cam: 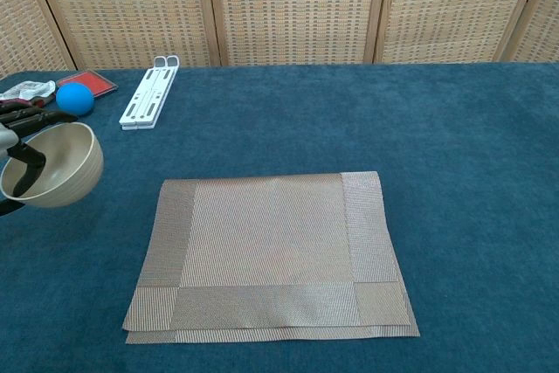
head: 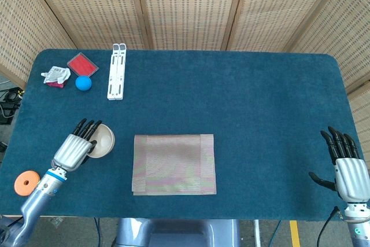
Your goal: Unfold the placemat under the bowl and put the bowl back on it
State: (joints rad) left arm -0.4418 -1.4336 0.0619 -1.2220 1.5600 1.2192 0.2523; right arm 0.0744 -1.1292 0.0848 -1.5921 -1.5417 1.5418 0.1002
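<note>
The folded beige placemat (head: 174, 163) (cam: 272, 251) lies bare near the table's front edge. My left hand (head: 74, 147) grips the cream bowl (head: 102, 140) (cam: 54, 164) by its rim, off to the left of the placemat. In the chest view only dark fingers (cam: 26, 163) show at the left edge, hooked over the bowl's rim, and the bowl appears slightly above the cloth. My right hand (head: 344, 169) hovers at the table's front right corner, fingers spread, holding nothing.
At the back left lie a white folding stand (head: 117, 71), a blue ball (head: 84, 83), a red pad (head: 82, 63) and a crumpled wrapper (head: 55, 76). An orange ring (head: 26, 183) sits at the front left, close to my left forearm.
</note>
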